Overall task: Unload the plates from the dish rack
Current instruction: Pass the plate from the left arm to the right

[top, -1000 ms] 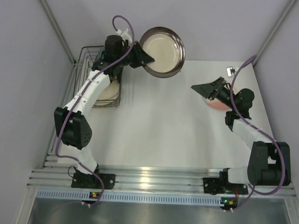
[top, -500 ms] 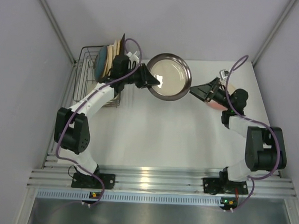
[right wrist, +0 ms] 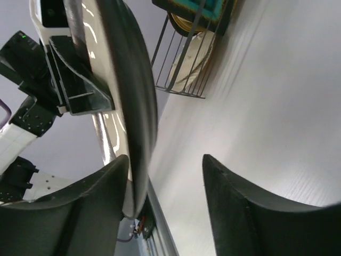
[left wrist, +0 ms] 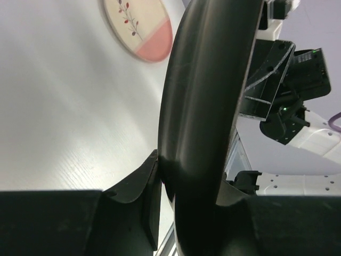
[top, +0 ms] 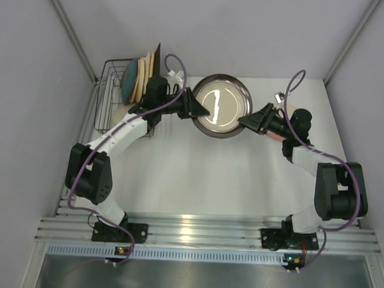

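Note:
My left gripper is shut on the left rim of the silver plate and holds it above the table's far middle. In the left wrist view the gripper pinches the plate's dark rim. My right gripper is open at the plate's right rim. In the right wrist view the rim lies between the right gripper's jaws, against the left finger. The dish rack stands at the far left with a teal plate, cream ones and a dark square one upright in it.
A cream patterned plate with a pink part lies flat on the table under my right arm; its pink edge also shows in the top view. The rack and a teal square plate show in the right wrist view. Walls enclose three sides.
My left arm has carried the silver plate from beside the rack to the right and nearer. My right gripper has moved left until its open jaws stand round the plate's right rim.

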Action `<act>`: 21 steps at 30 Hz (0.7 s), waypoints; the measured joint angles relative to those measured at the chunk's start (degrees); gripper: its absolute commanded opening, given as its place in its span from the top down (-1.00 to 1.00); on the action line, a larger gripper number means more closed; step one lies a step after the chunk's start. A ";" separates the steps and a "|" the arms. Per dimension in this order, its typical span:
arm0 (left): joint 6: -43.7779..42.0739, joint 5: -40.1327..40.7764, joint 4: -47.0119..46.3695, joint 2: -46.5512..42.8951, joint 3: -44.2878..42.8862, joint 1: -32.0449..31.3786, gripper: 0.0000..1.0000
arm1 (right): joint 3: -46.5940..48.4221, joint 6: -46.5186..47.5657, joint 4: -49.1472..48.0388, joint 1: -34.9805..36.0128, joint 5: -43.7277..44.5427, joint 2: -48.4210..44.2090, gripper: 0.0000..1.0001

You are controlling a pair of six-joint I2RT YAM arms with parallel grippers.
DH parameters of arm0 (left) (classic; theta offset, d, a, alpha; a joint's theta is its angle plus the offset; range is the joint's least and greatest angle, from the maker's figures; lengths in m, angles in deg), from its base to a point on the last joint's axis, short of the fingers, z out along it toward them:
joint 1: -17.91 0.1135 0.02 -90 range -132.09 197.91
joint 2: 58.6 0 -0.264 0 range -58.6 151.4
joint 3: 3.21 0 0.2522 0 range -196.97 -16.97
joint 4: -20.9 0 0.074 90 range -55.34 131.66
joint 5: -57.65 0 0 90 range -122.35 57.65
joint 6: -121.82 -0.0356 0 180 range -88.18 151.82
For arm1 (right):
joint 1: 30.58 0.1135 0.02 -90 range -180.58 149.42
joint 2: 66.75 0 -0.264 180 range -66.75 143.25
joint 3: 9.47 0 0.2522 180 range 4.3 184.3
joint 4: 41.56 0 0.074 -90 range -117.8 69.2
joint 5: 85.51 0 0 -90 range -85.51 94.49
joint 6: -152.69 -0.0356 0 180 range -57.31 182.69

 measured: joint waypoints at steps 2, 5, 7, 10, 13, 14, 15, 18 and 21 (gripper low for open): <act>-0.94 0.20 0.26 0.00 1.14 -0.28 1.00 | 0.22 -0.02 0.07 0.26 -0.07 0.00 -0.01; -1.77 0.39 0.85 0.00 2.36 -0.85 1.00 | 0.44 -0.04 0.24 0.63 -0.26 0.00 0.13; -2.16 0.50 0.85 0.00 2.80 -1.27 1.00 | 0.98 -0.07 0.22 0.98 -0.57 0.00 0.38; -2.47 0.46 0.33 0.00 2.93 -1.38 1.00 | 1.31 0.20 0.55 1.01 -0.28 0.42 0.71; -2.84 0.52 0.35 0.00 2.93 -1.36 1.00 | 1.36 0.11 1.03 1.01 0.22 1.16 1.00; -3.10 0.98 0.37 0.00 2.93 -1.42 1.00 | 1.36 0.26 1.51 1.07 0.72 1.27 1.00; -3.17 1.25 0.44 0.00 2.95 -1.51 1.00 | 1.36 0.35 1.66 1.09 0.72 1.38 1.00; -3.30 1.46 0.48 0.00 2.99 -1.53 0.61 | 1.36 0.52 1.92 1.09 0.98 1.40 1.00; -3.98 1.99 0.39 0.00 2.89 -1.68 -0.37 | 1.36 0.63 2.32 1.11 1.09 1.40 1.00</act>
